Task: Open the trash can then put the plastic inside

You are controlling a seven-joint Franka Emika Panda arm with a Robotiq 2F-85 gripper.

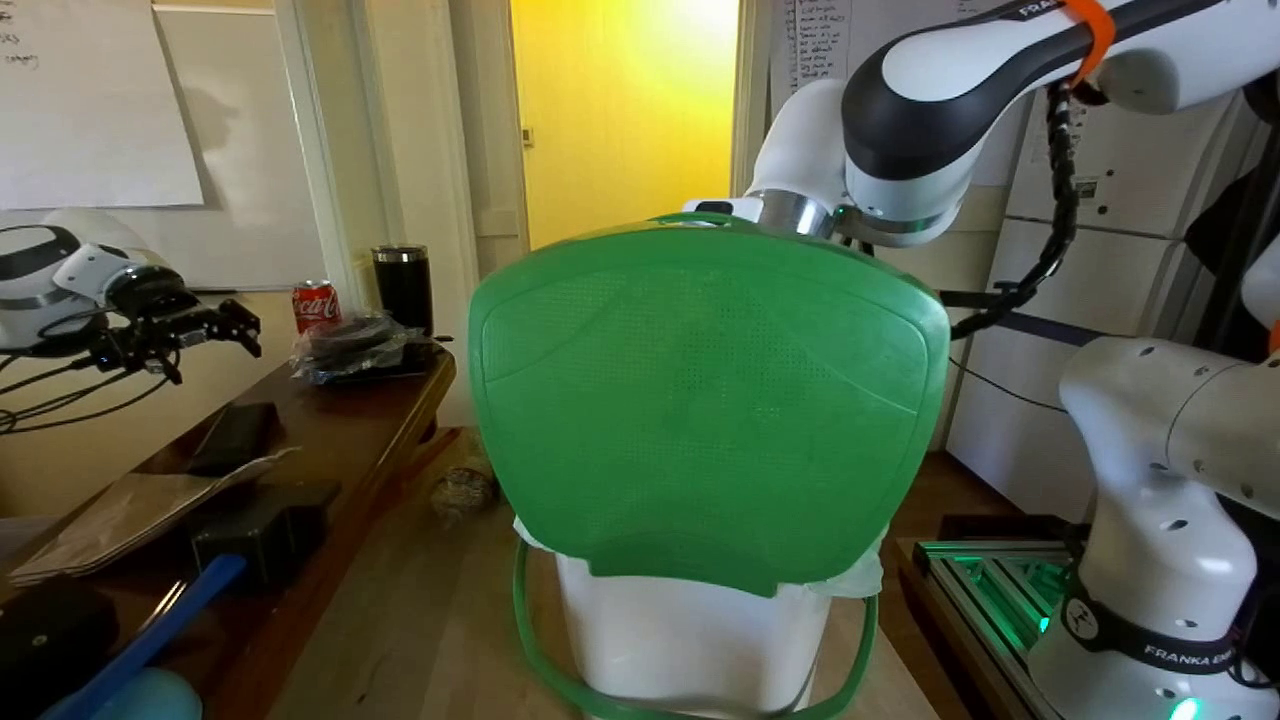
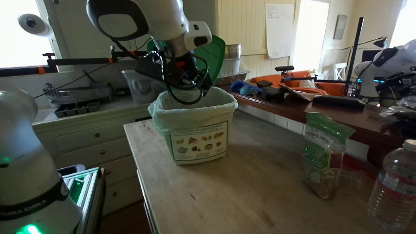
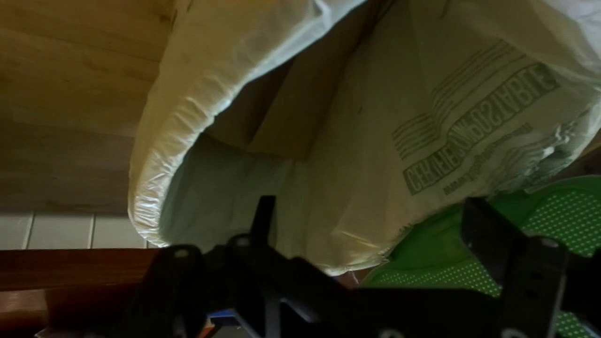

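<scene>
The trash can stands on the wooden counter, lined with a pale bag. Its green lid is raised upright at the back of the bin, and in an exterior view it hides my gripper. From above, my gripper hangs over the opening near the lid side. Its fingers are wide apart, with only air between them; the bag's edge and the lid show beyond. A brownish fold lies deep in the bin, too dim to name. The plastic is hidden or out of view.
A green-topped food bag and a clear water bottle stand on the same counter. Along it runs a raised dark wooden ledge bearing several objects. A soda can and black tumbler are at the ledge's far end.
</scene>
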